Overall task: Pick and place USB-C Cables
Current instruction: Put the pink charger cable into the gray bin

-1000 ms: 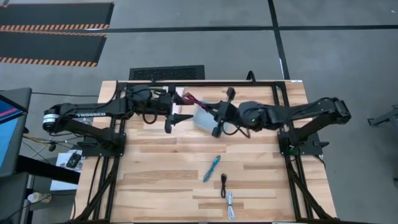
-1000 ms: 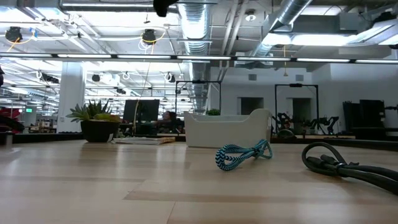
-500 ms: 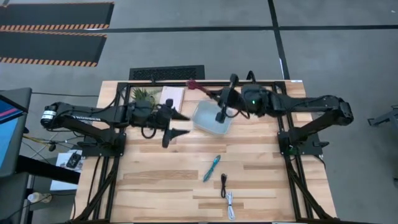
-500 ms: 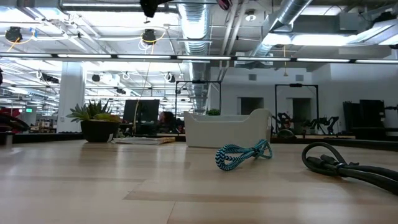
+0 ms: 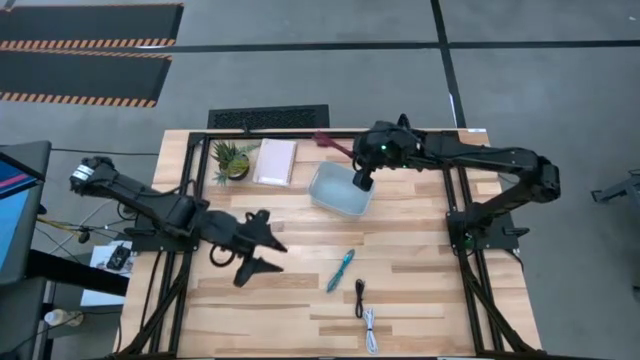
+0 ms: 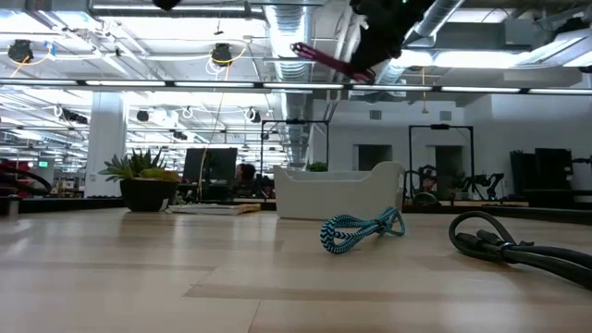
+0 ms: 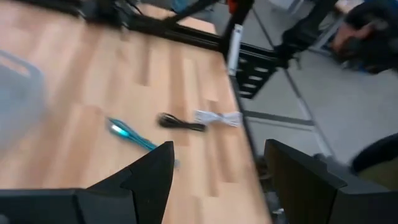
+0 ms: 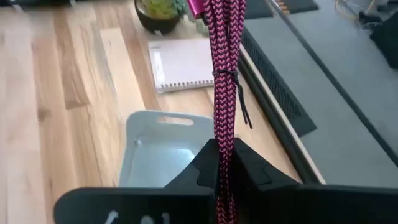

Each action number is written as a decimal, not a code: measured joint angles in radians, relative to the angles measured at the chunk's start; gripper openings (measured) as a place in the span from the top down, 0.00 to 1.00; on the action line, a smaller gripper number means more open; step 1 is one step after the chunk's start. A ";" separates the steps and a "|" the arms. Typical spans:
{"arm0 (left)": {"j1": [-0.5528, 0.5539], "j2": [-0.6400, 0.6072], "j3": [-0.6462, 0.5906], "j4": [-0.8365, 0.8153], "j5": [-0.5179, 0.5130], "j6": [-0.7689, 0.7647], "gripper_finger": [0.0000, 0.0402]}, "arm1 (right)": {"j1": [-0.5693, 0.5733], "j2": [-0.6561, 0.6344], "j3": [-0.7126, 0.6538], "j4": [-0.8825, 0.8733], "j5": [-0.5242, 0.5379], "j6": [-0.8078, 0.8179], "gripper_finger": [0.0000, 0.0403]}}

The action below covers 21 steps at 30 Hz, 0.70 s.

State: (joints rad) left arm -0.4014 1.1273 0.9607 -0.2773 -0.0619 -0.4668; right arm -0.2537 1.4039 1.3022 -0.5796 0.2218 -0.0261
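Observation:
My right gripper hangs above the clear tray, shut on the maroon-pink cable bundle, which also shows in the low view and the right wrist view. My left gripper is open over bare wood, left of the teal cable. The teal cable, the black cable and the white cable lie flat on the table. In the left wrist view the teal, black and white cables lie ahead of the open fingers. My right gripper pinches one end of the maroon-pink bundle between its two fingers. The bundle lies along the fingers and sticks out past their tips toward the table's far edge. It is lifted clear, slanting above the tray.
A small potted plant and a pale notebook sit left of the tray at the far edge. A black frame runs around the far and side edges. Bare wood lies near the front left.
My left gripper has drawn away from the tray, toward the table's near edge, and stayed open. My right gripper has carried the maroon-pink bundle toward the far edge, then come down lower over the tray, into the low view. The other cables have not moved.

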 joint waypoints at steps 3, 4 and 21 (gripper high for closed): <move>-0.052 -0.007 0.003 0.005 0.010 -0.105 0.40 | -0.006 0.017 0.000 -0.028 -0.009 0.000 0.91; -0.070 -0.007 0.005 0.002 0.013 -0.128 0.40 | -0.011 0.024 0.001 -0.028 -0.017 0.001 0.91; -0.256 -0.007 0.010 0.006 -0.089 -0.319 0.40 | -0.008 0.280 0.001 -0.140 -0.151 0.076 0.91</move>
State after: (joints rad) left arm -0.6571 1.1198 0.9707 -0.2714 -0.1513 -0.7858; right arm -0.2614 1.6844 1.3033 -0.7194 0.0706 0.0498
